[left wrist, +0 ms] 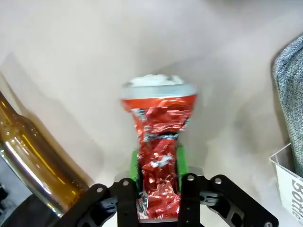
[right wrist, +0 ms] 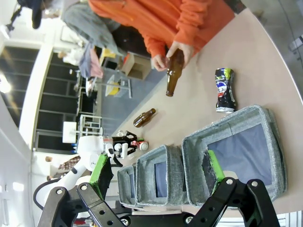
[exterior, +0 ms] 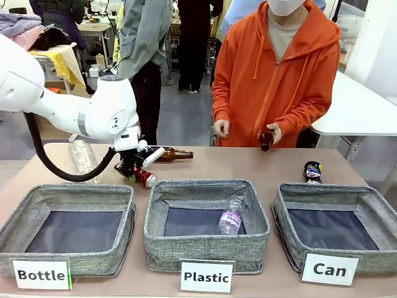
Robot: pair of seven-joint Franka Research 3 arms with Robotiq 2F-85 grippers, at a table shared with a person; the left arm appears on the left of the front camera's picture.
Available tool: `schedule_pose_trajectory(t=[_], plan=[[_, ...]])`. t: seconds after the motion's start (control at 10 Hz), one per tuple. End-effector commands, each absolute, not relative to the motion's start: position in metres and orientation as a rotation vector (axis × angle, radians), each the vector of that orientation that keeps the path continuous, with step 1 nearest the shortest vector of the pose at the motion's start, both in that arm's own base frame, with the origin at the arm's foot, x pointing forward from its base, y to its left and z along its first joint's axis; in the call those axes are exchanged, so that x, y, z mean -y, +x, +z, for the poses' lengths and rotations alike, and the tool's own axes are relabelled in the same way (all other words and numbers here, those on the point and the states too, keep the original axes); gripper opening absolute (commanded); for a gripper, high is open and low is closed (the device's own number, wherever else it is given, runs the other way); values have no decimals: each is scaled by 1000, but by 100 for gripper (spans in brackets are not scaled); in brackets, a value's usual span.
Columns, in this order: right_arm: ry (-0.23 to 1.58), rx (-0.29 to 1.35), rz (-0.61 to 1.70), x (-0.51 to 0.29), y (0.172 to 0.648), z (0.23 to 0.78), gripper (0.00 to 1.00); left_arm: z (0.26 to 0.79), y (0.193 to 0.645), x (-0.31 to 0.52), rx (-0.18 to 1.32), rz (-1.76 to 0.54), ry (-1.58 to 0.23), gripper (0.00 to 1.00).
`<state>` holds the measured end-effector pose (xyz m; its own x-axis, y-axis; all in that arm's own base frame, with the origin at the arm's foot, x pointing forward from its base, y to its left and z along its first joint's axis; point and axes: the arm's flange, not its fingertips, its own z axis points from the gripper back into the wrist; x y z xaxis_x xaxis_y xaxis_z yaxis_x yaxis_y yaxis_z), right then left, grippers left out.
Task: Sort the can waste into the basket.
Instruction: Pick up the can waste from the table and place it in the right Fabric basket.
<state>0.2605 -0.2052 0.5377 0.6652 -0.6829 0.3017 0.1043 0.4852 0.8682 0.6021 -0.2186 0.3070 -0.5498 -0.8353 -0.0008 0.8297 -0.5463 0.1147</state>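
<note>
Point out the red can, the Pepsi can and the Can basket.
red can [left wrist: 160, 137]: left wrist view, crumpled middle.
Pepsi can [exterior: 312, 172]: front view, middle of its body.
Can basket [exterior: 372, 261]: front view, grey front wall.

On the desk [exterior: 279, 171]: a brown bottle [exterior: 173, 154] lying on its side, a clear plastic bottle [exterior: 82, 158] at left. Inside the "Plastic" bin [exterior: 208, 245], another clear bottle [exterior: 231, 215]. "Bottle" bin [exterior: 37, 205] alongside, left.
</note>
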Motion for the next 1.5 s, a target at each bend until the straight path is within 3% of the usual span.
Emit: schedule_pose_trajectory(t=[0.0, 0.3, 0.5, 0.7, 0.8, 1.1, 1.4], plan=[[971, 729, -508, 208, 262, 538, 100, 308, 607, 221, 114, -2136, 79, 0], [971, 729, -508, 208, 262, 538, 100, 325, 602, 213, 162, -2097, 86, 0], [971, 729, -508, 208, 262, 538, 100, 373, 581, 186, 243, -1957, 53, 0], [971, 729, -508, 208, 262, 538, 100, 441, 529, 144, 389, -1819, 12, 0], [971, 729, -508, 208, 262, 538, 100, 460, 503, 128, 386, -1807, -45, 0], [971, 729, -508, 208, 262, 538, 100, 478, 422, 67, 428, -1740, -166, 0], [971, 729, -508, 208, 262, 538, 100, 498, 360, -27, 623, -1630, -287, 0]])
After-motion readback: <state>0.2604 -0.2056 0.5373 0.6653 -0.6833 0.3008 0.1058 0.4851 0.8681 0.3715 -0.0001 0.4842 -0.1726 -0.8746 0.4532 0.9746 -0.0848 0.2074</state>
